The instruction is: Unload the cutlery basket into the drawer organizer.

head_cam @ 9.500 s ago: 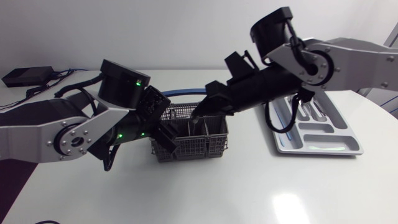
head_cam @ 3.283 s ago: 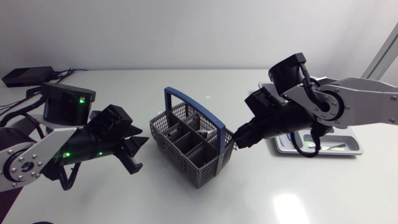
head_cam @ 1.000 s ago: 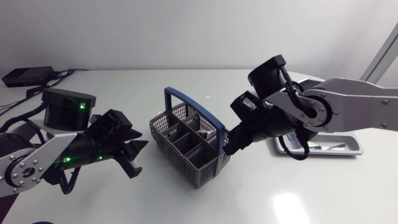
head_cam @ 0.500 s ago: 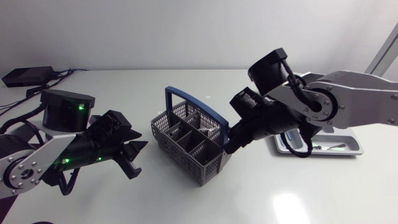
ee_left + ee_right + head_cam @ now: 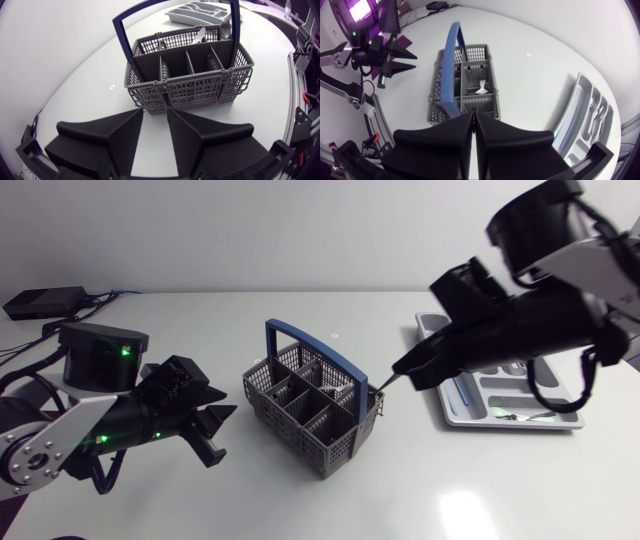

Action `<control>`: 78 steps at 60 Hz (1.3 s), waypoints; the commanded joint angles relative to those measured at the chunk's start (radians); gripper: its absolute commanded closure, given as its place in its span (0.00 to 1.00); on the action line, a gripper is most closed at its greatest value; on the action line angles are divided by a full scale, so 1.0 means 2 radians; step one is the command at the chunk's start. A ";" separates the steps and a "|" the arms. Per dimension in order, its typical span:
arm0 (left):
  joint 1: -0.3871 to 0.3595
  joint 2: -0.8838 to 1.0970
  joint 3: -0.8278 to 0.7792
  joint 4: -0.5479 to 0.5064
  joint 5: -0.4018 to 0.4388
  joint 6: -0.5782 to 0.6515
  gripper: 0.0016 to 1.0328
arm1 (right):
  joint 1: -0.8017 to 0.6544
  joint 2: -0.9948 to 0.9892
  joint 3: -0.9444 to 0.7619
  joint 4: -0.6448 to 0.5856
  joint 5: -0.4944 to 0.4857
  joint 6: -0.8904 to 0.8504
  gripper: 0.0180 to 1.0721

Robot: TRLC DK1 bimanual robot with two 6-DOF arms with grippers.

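Observation:
The grey cutlery basket [image 5: 310,418] with its blue handle [image 5: 320,358] stands mid-table, turned corner-on. A spoon [image 5: 481,89] lies in one compartment at the side far from my left gripper. My right gripper [image 5: 392,379] hovers just above the basket's right corner. It is shut on a thin grey piece of cutlery [image 5: 381,385] that pokes out toward the basket. My left gripper [image 5: 215,432] is open a short way left of the basket, its fingers [image 5: 125,135] pointing at it. The grey organizer [image 5: 563,408] lies at the right.
The organizer [image 5: 580,102] holds some cutlery in its slots. A black box with cables [image 5: 40,302] sits at the back left corner. The white table's front edge curves close below my left arm.
My right gripper closed at the basket's right corner, then rose and drew back to the right. The basket shifted slightly. My left arm drew back to the left.

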 commanded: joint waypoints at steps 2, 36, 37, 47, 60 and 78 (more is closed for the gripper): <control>-0.005 -0.009 -0.013 -0.006 0.005 -0.007 0.64 | -0.050 -0.029 0.015 -0.026 -0.035 -0.001 0.94; -0.021 -0.017 -0.007 -0.019 0.002 -0.009 0.64 | -0.436 0.032 -0.013 -0.076 -0.210 -0.155 0.94; -0.021 -0.017 -0.007 -0.019 0.002 -0.009 0.64 | -0.446 0.039 -0.012 -0.076 -0.211 -0.160 0.94; -0.025 -0.017 -0.006 -0.021 0.001 -0.010 0.64 | -0.518 0.111 0.002 -0.077 -0.223 -0.212 0.94; -0.033 -0.016 -0.004 -0.021 -0.003 -0.012 0.64 | -0.570 0.203 0.040 -0.081 -0.225 -0.253 0.94; -0.046 -0.012 0.001 -0.021 -0.013 -0.014 0.64 | -0.586 0.299 0.104 -0.090 -0.227 -0.266 0.94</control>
